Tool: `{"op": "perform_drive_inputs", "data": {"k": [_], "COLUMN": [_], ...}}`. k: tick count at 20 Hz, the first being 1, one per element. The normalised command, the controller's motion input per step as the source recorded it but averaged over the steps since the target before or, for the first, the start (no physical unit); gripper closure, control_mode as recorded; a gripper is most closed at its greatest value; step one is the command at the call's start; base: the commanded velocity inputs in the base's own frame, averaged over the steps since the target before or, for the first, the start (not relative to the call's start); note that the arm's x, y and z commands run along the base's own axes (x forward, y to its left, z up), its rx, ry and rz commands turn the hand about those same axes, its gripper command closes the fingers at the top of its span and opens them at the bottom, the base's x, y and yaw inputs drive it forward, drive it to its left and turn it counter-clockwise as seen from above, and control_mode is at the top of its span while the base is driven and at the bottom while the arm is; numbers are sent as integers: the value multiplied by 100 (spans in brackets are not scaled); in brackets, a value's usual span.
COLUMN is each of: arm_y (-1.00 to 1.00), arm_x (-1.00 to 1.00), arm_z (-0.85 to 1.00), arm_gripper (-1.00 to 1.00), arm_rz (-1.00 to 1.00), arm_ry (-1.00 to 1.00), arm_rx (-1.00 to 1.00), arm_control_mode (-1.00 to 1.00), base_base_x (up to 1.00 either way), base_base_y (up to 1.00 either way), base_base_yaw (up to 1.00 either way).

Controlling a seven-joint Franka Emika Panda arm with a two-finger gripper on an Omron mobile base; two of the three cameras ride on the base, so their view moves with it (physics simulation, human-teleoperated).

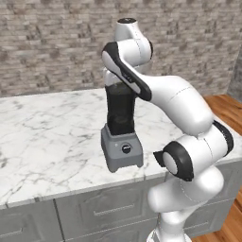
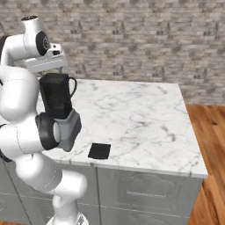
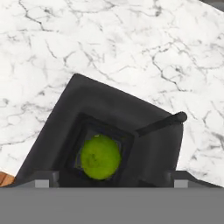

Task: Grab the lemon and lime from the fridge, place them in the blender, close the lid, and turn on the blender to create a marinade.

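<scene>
While I look down through the hand camera, the small round green lime [image 3: 100,156] lies at the bottom of the tall black tapering square jar of the blender [image 3: 109,135], framed by the jar's dark inner walls and free of the fingers. The two grey finger tips [image 3: 41,180] stand far apart at the lower edge of that view, one at each side of the jar's mouth, so I read the jaws as spread wide with nothing between them.

From the right base camera I see the gripper [image 2: 56,66] hanging just above the open top of the blender [image 2: 59,110], whose grey blocky base sits near the front edge of the white marble counter [image 2: 140,118]. The jar's handle sticks out towards the middle of the counter. The thin flat black square lid [image 2: 99,150] lies flat on the marble beside the blender base, close to the front edge and apart from the jar.

In the left base camera the blender [image 1: 120,142] stands upright, its round black knob [image 1: 125,148] facing me on the grey base, and the arm's white links cross in front of the jar's upper part. A grey-brown brick wall [image 1: 47,42] runs behind the counter, and grey drawer fronts [image 1: 108,208] sit below it.
</scene>
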Motion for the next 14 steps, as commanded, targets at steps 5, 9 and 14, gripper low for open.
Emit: {"op": "perform_drive_inputs", "data": {"k": [5, 9, 14], "arm_y": [-10, -65, -99], "arm_x": [-71, -100, -100], "arm_z": [45, 12, -28], "arm_gripper": [-100, -100, -100], "arm_rz": [0, 0, 0], "arm_ry": [-22, -28, -14], "arm_rx": [0, 4, 16], "arm_control_mode": [-100, -100, -100], "base_base_x": [0, 0, 0], "base_base_y": [0, 0, 0], "base_base_yaw": [0, 0, 0]}}
